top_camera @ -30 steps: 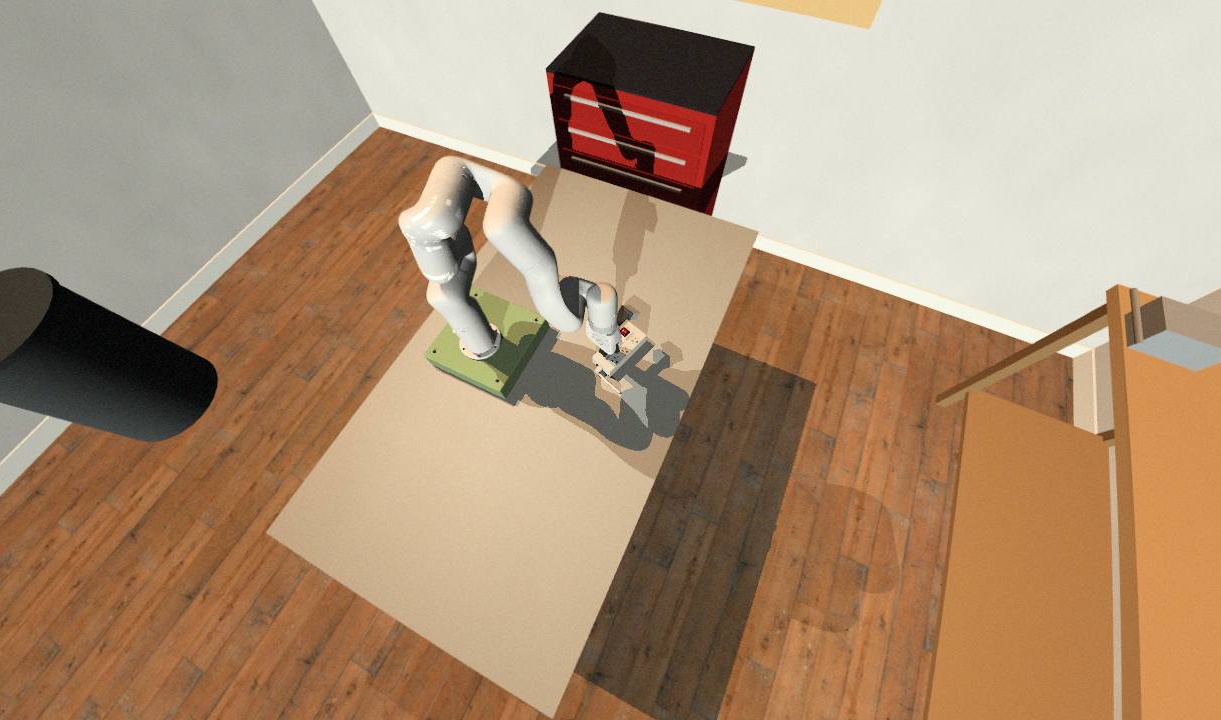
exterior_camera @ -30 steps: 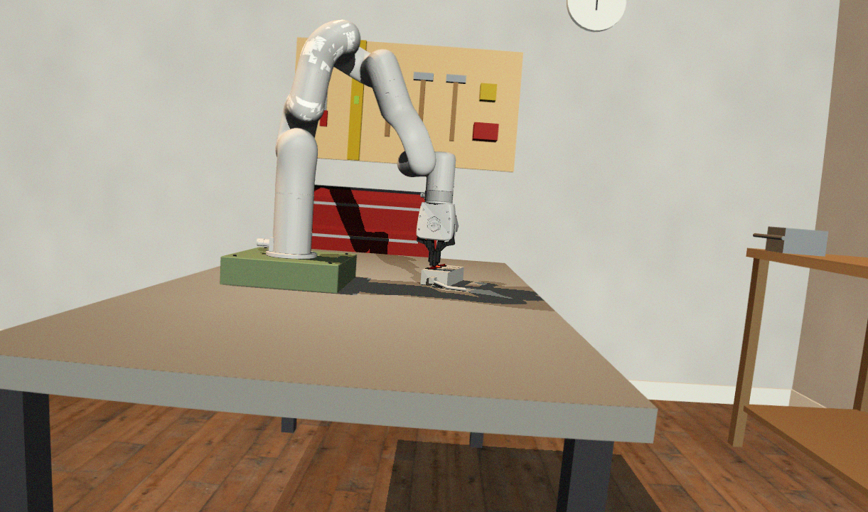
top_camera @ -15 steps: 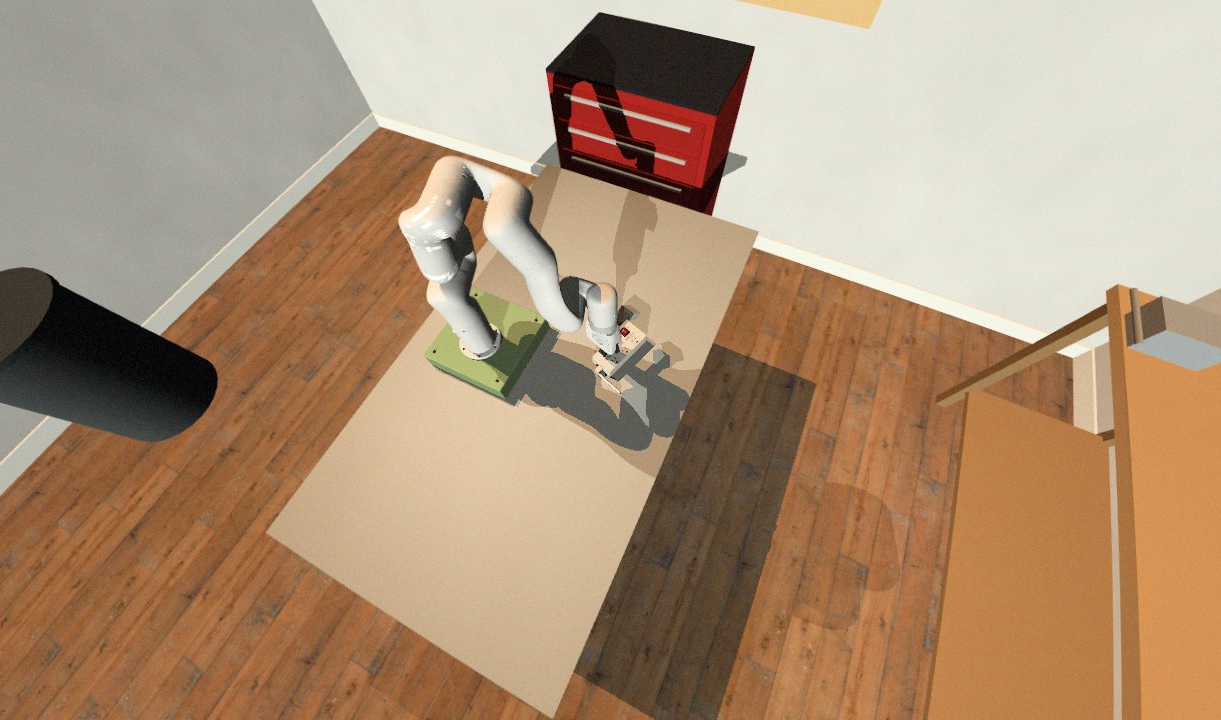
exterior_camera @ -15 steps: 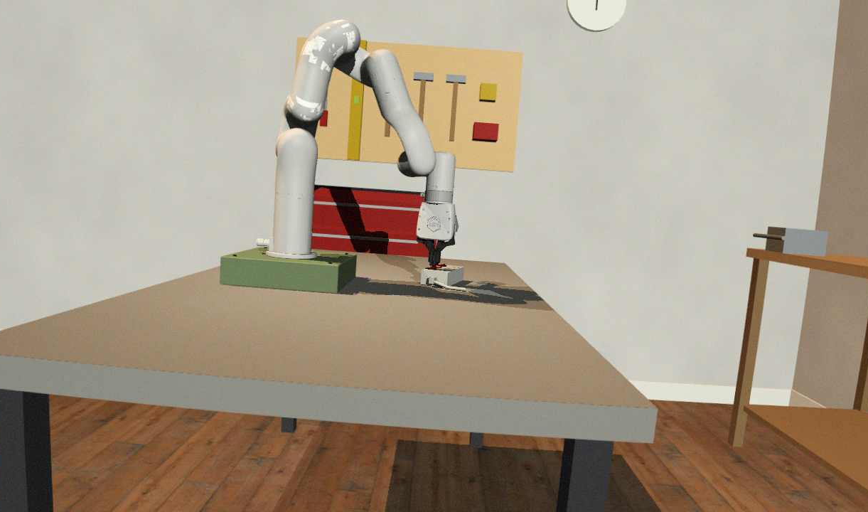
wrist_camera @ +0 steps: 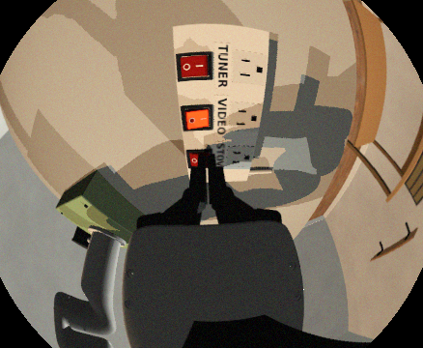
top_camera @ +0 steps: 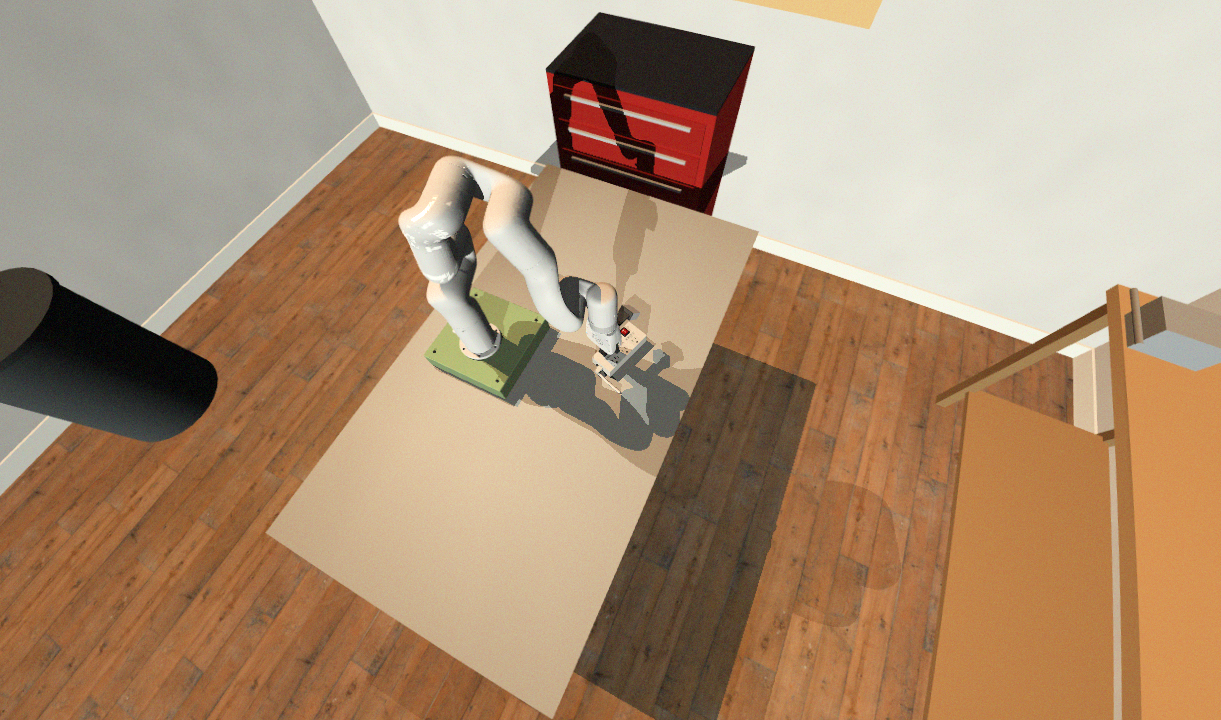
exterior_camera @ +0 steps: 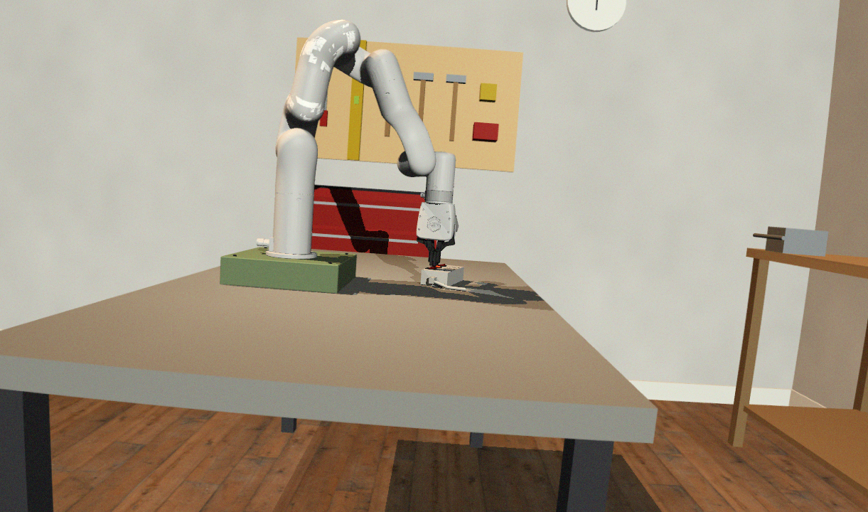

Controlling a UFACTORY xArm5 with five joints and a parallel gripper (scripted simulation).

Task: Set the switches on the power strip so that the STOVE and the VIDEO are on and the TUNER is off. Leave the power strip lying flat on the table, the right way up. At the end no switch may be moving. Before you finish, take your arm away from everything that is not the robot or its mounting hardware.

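A cream power strip [wrist_camera: 231, 106] lies flat on the table, right way up; it also shows in the overhead view [top_camera: 627, 344] and the side view [exterior_camera: 442, 274]. Its TUNER switch [wrist_camera: 194, 66] is dark red. Its VIDEO switch [wrist_camera: 196, 118] glows bright orange. The third switch [wrist_camera: 195, 160], nearest me, is mostly hidden by my fingers and its label is partly covered. My gripper [wrist_camera: 207, 165] is shut with nothing between the fingers, and its tips rest on that third switch. In the side view the gripper [exterior_camera: 435, 259] points straight down onto the strip.
My green base [top_camera: 489, 349] stands left of the strip. The strip's cord [exterior_camera: 456, 287] trails on the table beside it. A red drawer cabinet [top_camera: 645, 111] stands behind the table's far end. A wooden shelf [exterior_camera: 818, 318] stands to the right.
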